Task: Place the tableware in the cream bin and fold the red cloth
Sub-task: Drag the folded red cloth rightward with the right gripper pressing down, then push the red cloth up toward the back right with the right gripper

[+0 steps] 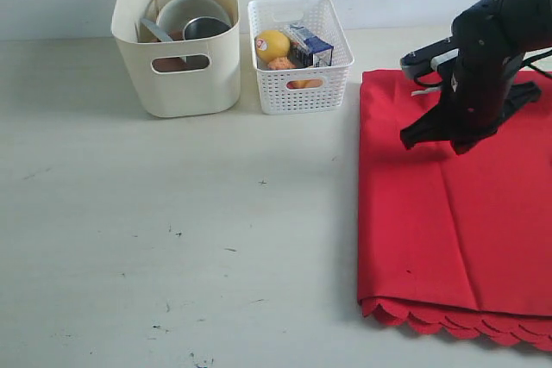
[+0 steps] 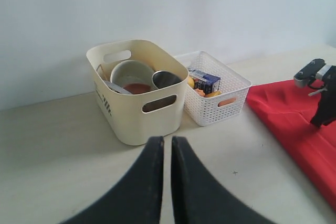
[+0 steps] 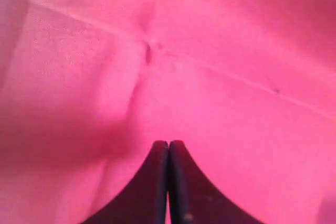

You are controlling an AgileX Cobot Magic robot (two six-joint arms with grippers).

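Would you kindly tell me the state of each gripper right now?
Left gripper: closed, holding nothing.
Right gripper: closed, empty, over the red cloth.

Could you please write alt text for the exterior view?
The shut right gripper hangs over a red scalloped cloth at right. At the back left, a cream bin holds a bowl and steel cup beside a white lattice basket of food.
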